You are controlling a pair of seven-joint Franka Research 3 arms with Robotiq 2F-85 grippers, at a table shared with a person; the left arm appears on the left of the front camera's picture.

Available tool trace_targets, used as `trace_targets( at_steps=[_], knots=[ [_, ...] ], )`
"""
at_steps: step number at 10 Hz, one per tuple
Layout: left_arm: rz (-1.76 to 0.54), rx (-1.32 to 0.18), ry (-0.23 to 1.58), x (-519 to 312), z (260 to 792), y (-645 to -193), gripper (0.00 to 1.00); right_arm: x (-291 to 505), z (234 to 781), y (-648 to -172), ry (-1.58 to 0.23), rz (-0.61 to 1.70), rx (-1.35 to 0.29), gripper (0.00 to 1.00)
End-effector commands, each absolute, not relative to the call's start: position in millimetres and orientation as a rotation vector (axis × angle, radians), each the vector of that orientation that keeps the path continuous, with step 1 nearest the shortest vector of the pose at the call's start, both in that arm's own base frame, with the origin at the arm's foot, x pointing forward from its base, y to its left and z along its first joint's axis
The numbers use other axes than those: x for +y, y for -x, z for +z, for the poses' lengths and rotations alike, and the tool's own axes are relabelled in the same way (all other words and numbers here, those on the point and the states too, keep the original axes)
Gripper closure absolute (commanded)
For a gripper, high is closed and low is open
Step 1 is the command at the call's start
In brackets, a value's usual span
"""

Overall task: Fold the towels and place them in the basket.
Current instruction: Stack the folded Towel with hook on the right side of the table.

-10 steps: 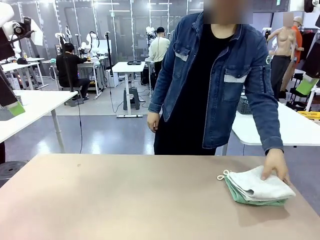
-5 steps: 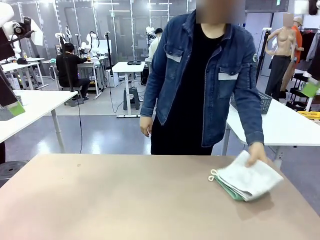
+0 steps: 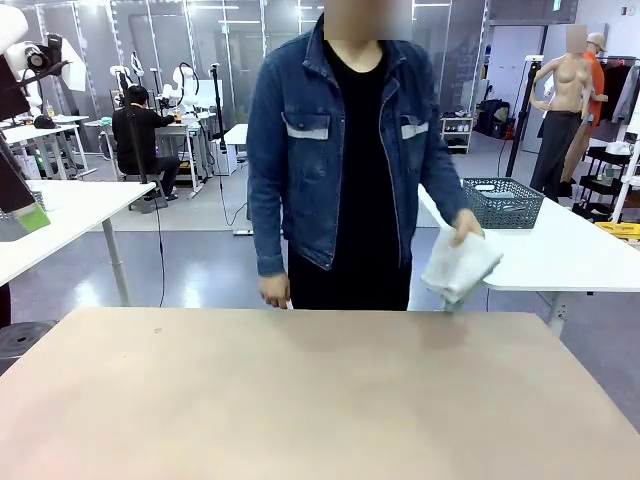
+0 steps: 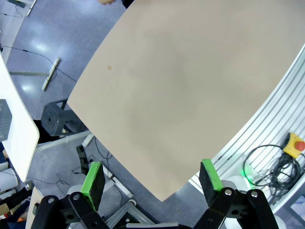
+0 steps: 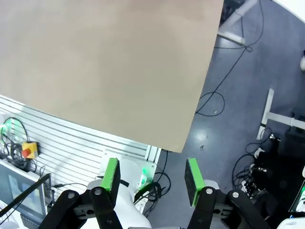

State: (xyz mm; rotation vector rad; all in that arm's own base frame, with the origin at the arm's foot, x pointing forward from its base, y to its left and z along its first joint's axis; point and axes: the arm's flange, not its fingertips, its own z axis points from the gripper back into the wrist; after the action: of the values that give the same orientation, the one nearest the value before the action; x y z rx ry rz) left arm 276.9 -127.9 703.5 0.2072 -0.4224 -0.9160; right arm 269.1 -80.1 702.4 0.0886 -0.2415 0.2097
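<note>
Holding towels (image 3: 458, 265) off table (image 3: 300, 400) | hand (image 3: 466, 232) | basket (image 3: 502, 201) behind

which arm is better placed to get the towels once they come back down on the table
Right, probably. The person's hand holds the towels over the table's right side, near the basket. Both grippers, right and left, hang open and empty.

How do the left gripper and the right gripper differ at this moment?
The left gripper has its jaws spread wider than the right gripper, whose jaws stand closer together. The left gripper hangs over a corner of the beige table; the right gripper hangs over the aluminium frame and grey floor beside the table's edge. Both are empty, with black fingers and green pads.
</note>
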Motion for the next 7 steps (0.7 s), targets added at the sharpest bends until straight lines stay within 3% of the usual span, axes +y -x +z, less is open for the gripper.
trace_targets(
  at_steps=[1,7],
  knots=[
    [-0.902,-0.431,-0.232,-127.8,704.0,-276.8,0.0,-72.1,697.7,-262.9,-0.066,0.186,-0.243,0.31],
    [-0.902,-0.431,-0.232,-127.8,704.0,-276.8,0.0,-80.1,702.4,-269.1,-0.089,0.21,-0.241,0.31]
  ],
)
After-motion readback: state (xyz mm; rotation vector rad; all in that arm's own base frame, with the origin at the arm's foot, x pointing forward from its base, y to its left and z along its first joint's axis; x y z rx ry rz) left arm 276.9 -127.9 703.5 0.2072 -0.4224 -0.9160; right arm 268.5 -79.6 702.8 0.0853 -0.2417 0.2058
